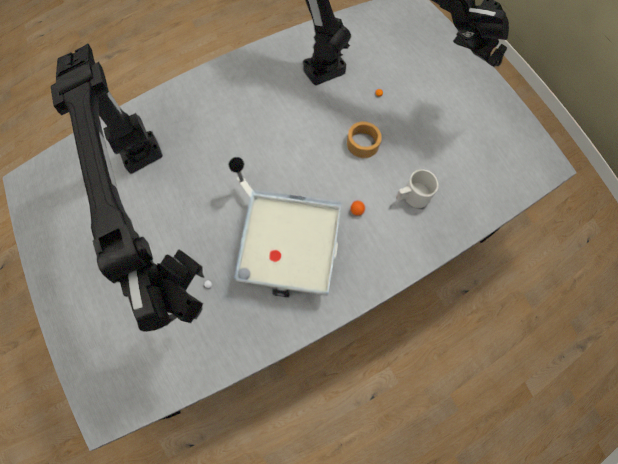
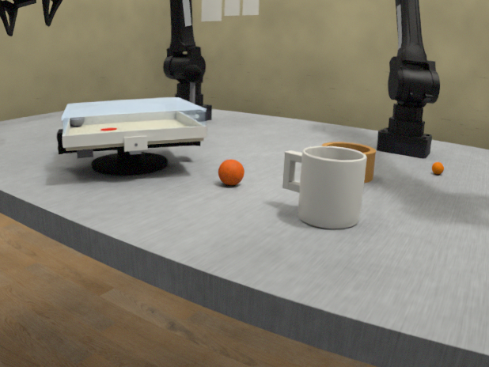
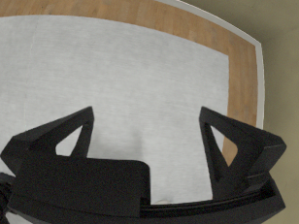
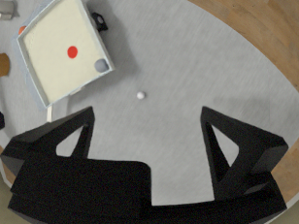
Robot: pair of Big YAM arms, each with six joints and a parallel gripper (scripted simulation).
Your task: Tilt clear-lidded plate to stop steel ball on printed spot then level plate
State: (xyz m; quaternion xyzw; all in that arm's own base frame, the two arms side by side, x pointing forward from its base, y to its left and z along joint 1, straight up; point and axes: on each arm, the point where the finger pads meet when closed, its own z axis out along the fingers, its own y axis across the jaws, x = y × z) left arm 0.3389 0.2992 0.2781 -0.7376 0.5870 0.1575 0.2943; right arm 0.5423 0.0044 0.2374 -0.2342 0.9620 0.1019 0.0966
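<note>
Beyond your right gripper's (image 1: 199, 292) (image 2: 29, 29) (image 4: 148, 109) open fingers, the plate (image 1: 300, 230) (image 2: 158, 126) (image 4: 53, 57) sits untouched, its ball (image 1: 244, 273) (image 2: 77, 122) (image 4: 101, 65) cornered (off the red spot (image 1: 275, 255) (image 2: 108, 129) (image 4: 72, 51), mind you); your left gripper (image 1: 485, 50) (image 3: 147, 112), well apart, is open too.

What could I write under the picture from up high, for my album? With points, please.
A ball (image 1: 244, 273) waits in the corner of its tray (image 1: 295, 225), away from the red spot (image 1: 275, 256).
</note>
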